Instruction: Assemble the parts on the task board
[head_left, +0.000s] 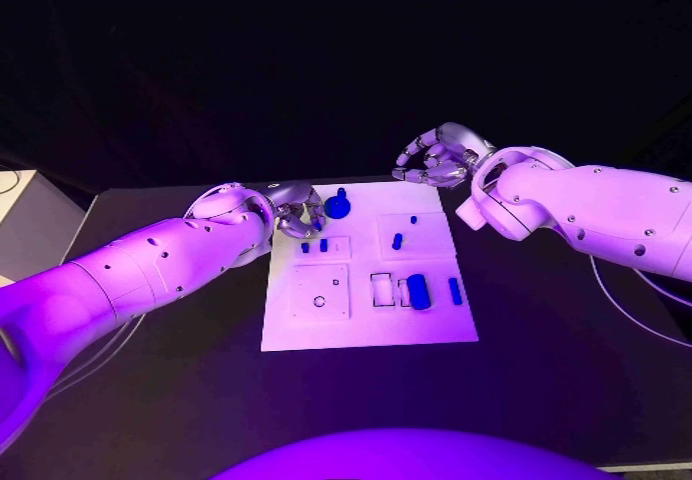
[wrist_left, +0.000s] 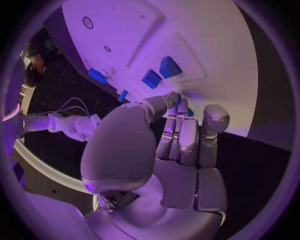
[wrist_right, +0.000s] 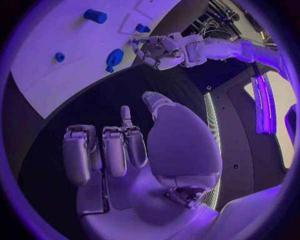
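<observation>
**Q:** Where do the robot's hands stand over the task board (head_left: 368, 330) at this moment?

**A:** The left hand (head_left: 296, 212) hangs at the board's far left corner, just beside the round-headed blue part (head_left: 338, 206) that stands near the board's far edge. The right hand (head_left: 437, 158) is held clear, just beyond the board's far right corner, over the black table (head_left: 173, 390).

**Q:** And the fingers?

**A:** In the left wrist view the left hand's fingers (wrist_left: 186, 134) lie pressed together and curled toward the thumb, their tips over a small blue piece at the board's edge; whether they pinch it, I cannot tell. The right hand's fingers (wrist_right: 115, 150) are apart and loosely bent, with nothing in them.

**Q:** Why that arrangement?

**A:** As a judgement: the left hand looks set to work a piece in the board's far left part, while the right waits off the board so as not to crowd it.

**Q:** And the other parts?

**A:** Small blue pegs (head_left: 397, 241) stand in the square plates toward the board's middle. A larger blue block (head_left: 417, 291) lies in the board's right half, beside open slots, with a slim blue bar (head_left: 454, 291) nearer the board's right edge. They seem laid out by their seats, most not yet fitted.
</observation>
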